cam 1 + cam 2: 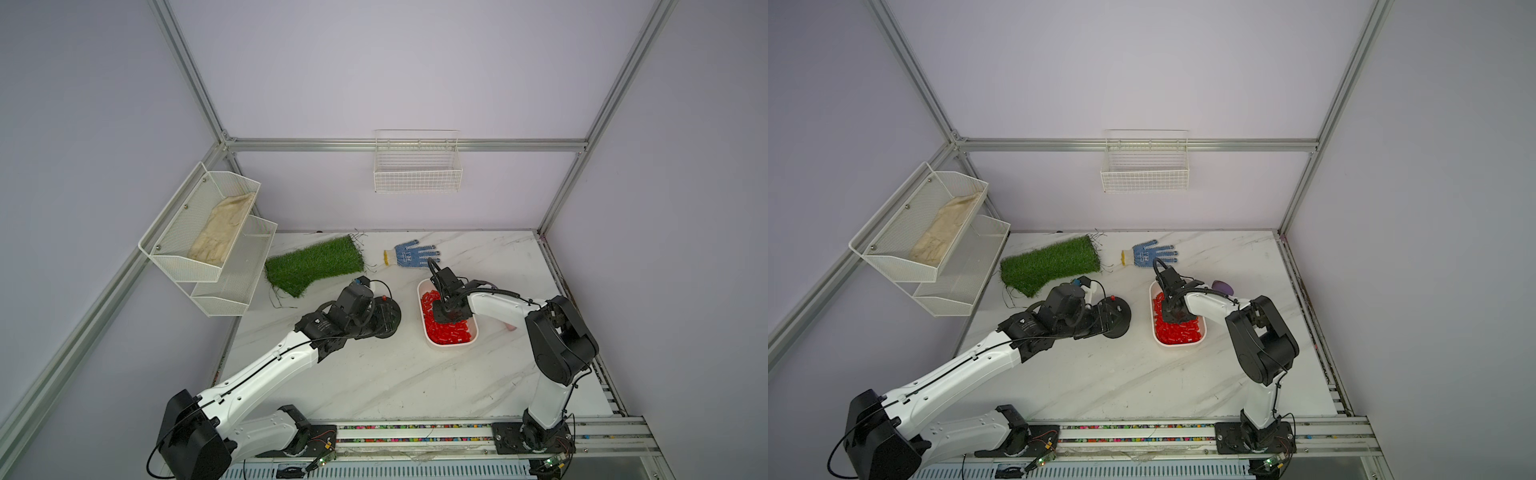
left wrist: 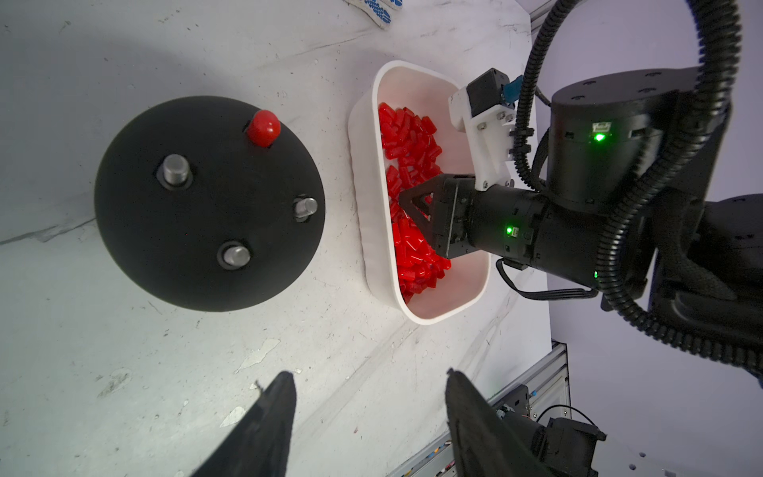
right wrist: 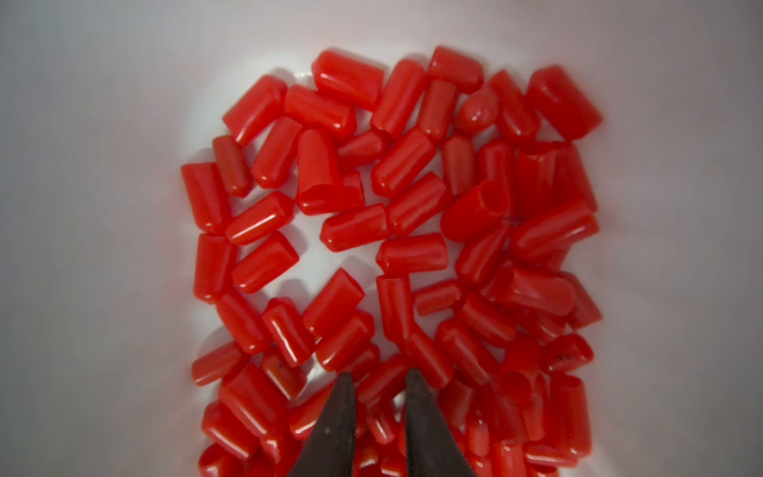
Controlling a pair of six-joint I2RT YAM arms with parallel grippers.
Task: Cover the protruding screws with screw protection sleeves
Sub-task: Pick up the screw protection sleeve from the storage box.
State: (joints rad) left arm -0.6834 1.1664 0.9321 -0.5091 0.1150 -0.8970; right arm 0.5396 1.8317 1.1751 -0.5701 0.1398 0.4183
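Right tool [image 3: 379, 371] narrow, astride one of the screw protection sleeves [image 3: 383, 383], long axis slanting across the gap; grip we cannot confirm; left tool [image 2: 370, 373] wide, empty

Sleeves [image 1: 449, 332] in tray [image 1: 424, 286], right of base [image 1: 392, 316]; glove [image 1: 411, 253] and turf [image 1: 313, 266] behind both.

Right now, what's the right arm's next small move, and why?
Probably close the right gripper on the red sleeve sitting between its fingers in the white tray: three screws on the black base stand bare, only one wears a cap.
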